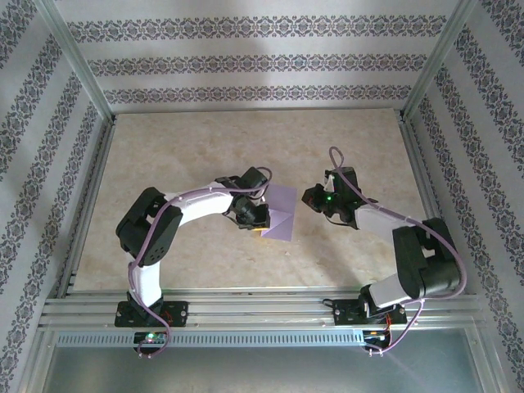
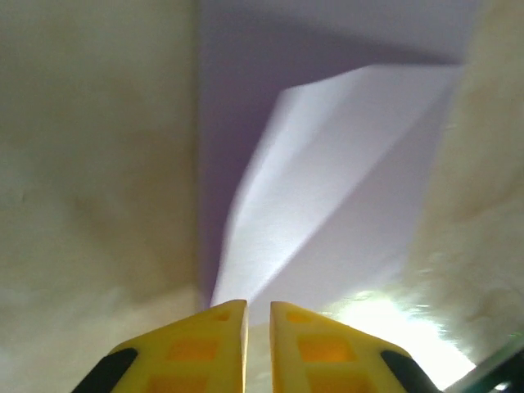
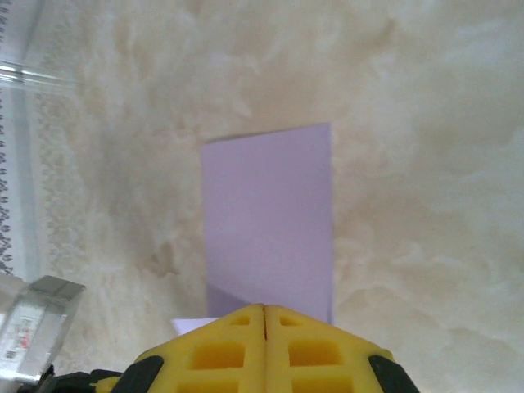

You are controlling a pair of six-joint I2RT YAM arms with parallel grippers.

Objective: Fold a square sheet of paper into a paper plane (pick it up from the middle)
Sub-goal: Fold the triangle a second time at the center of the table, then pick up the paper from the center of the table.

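The square sheet of paper (image 1: 282, 213) lies mid-table, folded to a narrow lavender rectangle with one corner flap turned over along a diagonal crease. In the left wrist view that flap (image 2: 327, 188) stands up pale just ahead of my left gripper (image 2: 258, 304), whose yellow fingers are a narrow gap apart with nothing between them. From above, the left gripper (image 1: 257, 223) sits at the paper's near-left corner. My right gripper (image 1: 313, 196) hovers just right of the sheet, shut and empty. Its closed fingertips (image 3: 264, 308) are just off the right edge of the paper (image 3: 266, 213).
The beige marbled table (image 1: 205, 147) is fenced by aluminium rails (image 1: 246, 307) at the front and patterned walls (image 1: 246, 65) on the other sides. Both arms bend inward toward the middle, with bare tabletop behind the paper.
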